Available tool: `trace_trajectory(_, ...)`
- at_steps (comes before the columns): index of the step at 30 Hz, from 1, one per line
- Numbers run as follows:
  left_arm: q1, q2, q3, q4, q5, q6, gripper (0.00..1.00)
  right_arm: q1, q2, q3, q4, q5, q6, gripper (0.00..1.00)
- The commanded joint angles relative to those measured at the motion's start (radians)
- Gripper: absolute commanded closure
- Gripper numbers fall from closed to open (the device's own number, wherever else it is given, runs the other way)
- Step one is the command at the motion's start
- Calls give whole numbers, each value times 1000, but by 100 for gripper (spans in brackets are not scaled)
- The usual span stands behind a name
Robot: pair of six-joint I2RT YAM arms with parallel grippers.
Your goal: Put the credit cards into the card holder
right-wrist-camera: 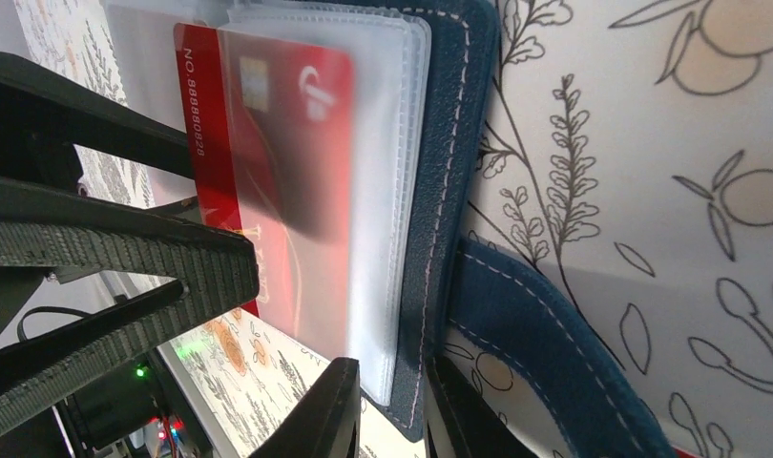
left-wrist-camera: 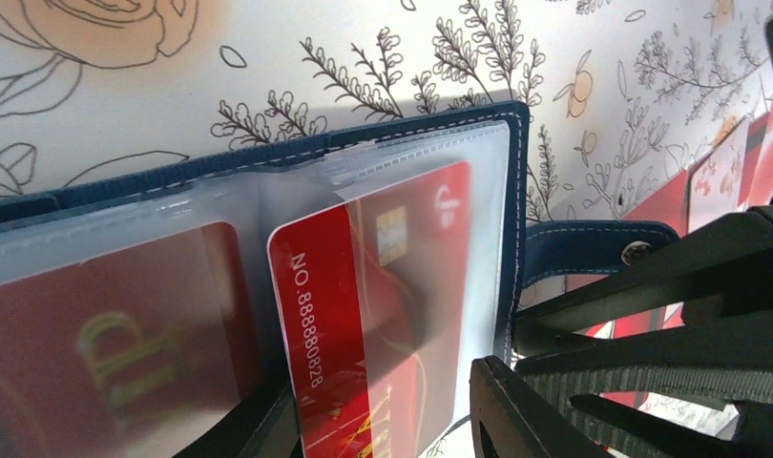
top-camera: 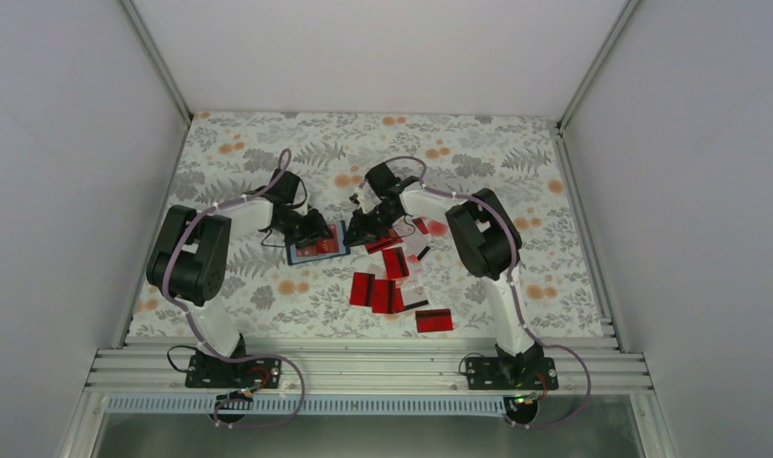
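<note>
The navy card holder (top-camera: pixel 318 250) lies open on the floral table, its clear sleeves (left-wrist-camera: pixel 430 172) facing up. A red credit card (left-wrist-camera: pixel 364 315) with a chip and a printed number sits partly inside the right sleeve, its left strip still outside. My left gripper (left-wrist-camera: pixel 383 420) straddles this card, open, with a gap showing beside its right finger (left-wrist-camera: pixel 516 410). My right gripper (right-wrist-camera: pixel 397 401) is partly open over the card holder's edge (right-wrist-camera: pixel 440 239). Another red card (left-wrist-camera: pixel 115 334) shows dimly through the left sleeve. From above, both grippers (top-camera: pixel 316 229) (top-camera: pixel 356 232) meet at the holder.
Several loose red cards (top-camera: pixel 394 263) lie scattered right of the holder, one near the front edge (top-camera: pixel 433 320). The holder's snap strap (left-wrist-camera: pixel 636 253) sticks out to the side. White walls enclose the table on three sides.
</note>
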State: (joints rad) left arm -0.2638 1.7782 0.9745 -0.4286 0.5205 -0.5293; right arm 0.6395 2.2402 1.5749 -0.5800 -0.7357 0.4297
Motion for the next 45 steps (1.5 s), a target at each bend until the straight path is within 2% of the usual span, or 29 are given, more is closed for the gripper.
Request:
trace_trajectory(1,-22,50,21,-95,-97,-42,59,19,2,5,63,-42,20,82)
trace_trajectory(14,-68,126,98,-157,-115,-137,61,24,-8,-33,142,-89,78,83)
trace_trajectory(19,-82,136,114,-171,-118,-163,51,25,-19,-52,180,-101,104,84)
trace_trajectory(29,-138,166,194,-300,-229,-177,34,25,-31,-58,240,-115,159,85)
trace_trajectory(34,-170,163,217,-321,-281,-173,14,25,-41,-61,258,-120,175,85)
trace_trajectory(40,-202,190,256,-350,-327,-178,8,25,-61,-69,263,-123,177,85)
trace_trajectory(45,-217,181,262,-337,-349,-183,8,23,-103,-101,254,-105,159,86)
